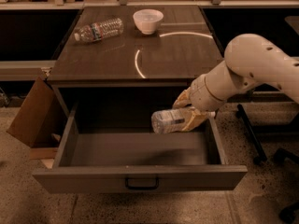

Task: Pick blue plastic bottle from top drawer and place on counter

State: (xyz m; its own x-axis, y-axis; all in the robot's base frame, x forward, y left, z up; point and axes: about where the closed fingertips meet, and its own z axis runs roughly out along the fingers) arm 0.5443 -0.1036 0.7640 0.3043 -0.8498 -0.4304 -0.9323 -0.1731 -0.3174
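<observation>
My gripper (187,113) is shut on the blue plastic bottle (169,120), a small bottle with a pale label. It holds the bottle sideways in the air above the right part of the open top drawer (140,178), just below the counter's front edge. The bottle's base points left. The white arm (252,69) reaches in from the right. The counter (112,59) is dark grey-brown with a bright curved arc across it. The drawer's inside shows nothing else.
A clear ribbed water bottle (99,30) lies on the counter's back left. A white bowl (148,20) stands at the back centre. A cardboard flap (28,115) leans left of the drawer. Chair legs (261,143) stand at the right.
</observation>
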